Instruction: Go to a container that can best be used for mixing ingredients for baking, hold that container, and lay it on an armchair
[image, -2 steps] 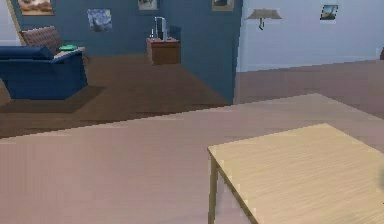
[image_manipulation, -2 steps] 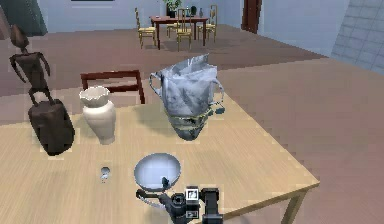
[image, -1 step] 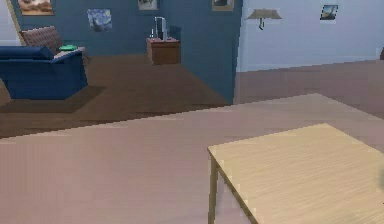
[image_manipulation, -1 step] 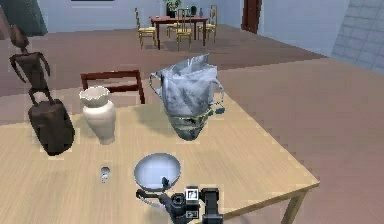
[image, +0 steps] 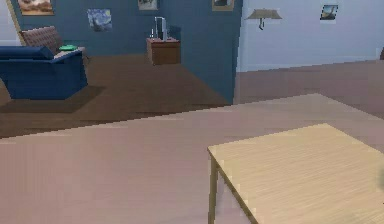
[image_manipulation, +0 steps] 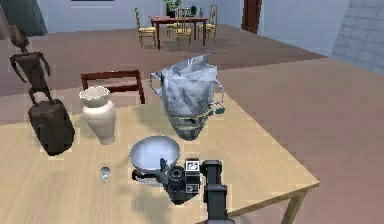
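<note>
Forward view
Table: a light wooden table (image: 300, 170) takes up the 5 o'clock corner, with one leg showing at its left.
Armchair: a blue armchair (image: 38, 70) stands at 10 o'clock, far across the brown floor and well apart from the table.
Green thing: a small green thing (image: 67, 47) lies just at 1 o'clock of the armchair; what it is cannot be told.
Cabinet: a low wooden cabinet (image: 163, 50) stands against the blue wall at 11 o'clock.
Wall lamp: a wall lamp (image: 263, 16) hangs at 1 o'clock on the white wall.
Framed picture: a framed picture (image: 99, 18) hangs on the blue wall, above and between the armchair and the cabinet.

Arm side view
Bowl: a pale grey bowl (image_manipulation: 155, 153) stands upright on the tabletop just below the middle.
Gripper: the gripper (image_manipulation: 145, 175) lies at 6 o'clock of the bowl, its thin fingers (image_manipulation: 138, 173) by the bowl's near rim. Whether they touch the rim cannot be told.
Tool state: the set of the fingers cannot be told, nor whether the gripper holds anything.
Arm: the dark arm (image_manipulation: 215, 200) rises from the bottom edge at 6 o'clock.
Vase: a cream vase (image_manipulation: 98, 112) stands at 10 o'clock of the bowl.
Statue: a dark figure statue (image_manipulation: 40, 100) stands at 9 o'clock of the vase.
Grey bag: a crumpled grey bag (image_manipulation: 190, 92) stands at 1 o'clock of the bowl.
Small thing: a small pale thing (image_manipulation: 104, 173) sits at 8 o'clock of the bowl.
Chair: a red-brown chair (image_manipulation: 113, 80) stands behind the table's far edge.
</note>
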